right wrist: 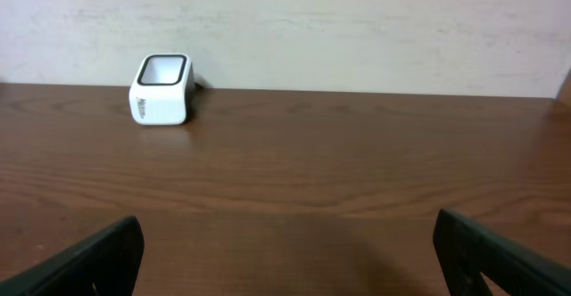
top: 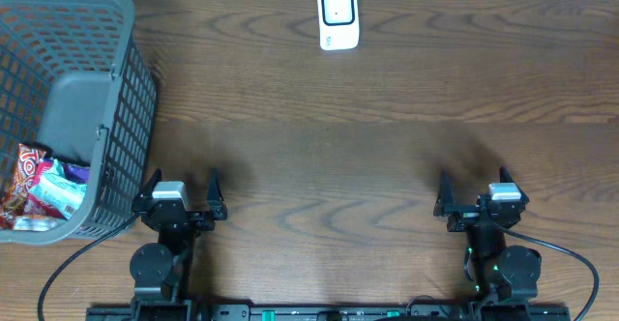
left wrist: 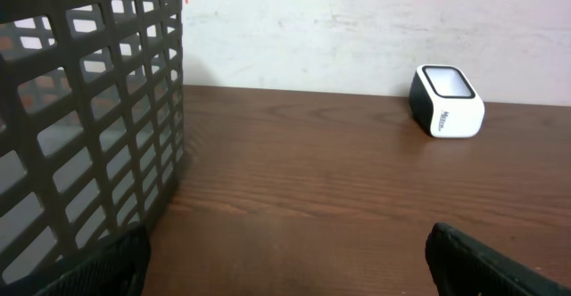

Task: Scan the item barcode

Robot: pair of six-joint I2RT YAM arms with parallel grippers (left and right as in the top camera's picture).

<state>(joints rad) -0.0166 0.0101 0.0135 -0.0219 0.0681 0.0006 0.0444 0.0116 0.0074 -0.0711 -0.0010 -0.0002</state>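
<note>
At the tabletop's left edge, reach the wide-open, empty left gripper [top: 184, 181] into the basket [top: 124, 70]; pinch a snack packet [top: 39, 188] by its edge. Likewise wide: the right gripper [top: 474, 184].

A: Scanner position?
B: The white scanner [top: 338, 16], with a black-framed window on top, stands upright at the far edge of the surface [top: 338, 147].
A: Items?
B: Colourful snack packets [top: 39, 190] lie piled in the grey basket [top: 126, 79], left side.

Basket [top: 131, 89] cut off at my left, packets [top: 39, 190] inside half behind its mesh, scanner [top: 338, 16] print too small to read.
</note>
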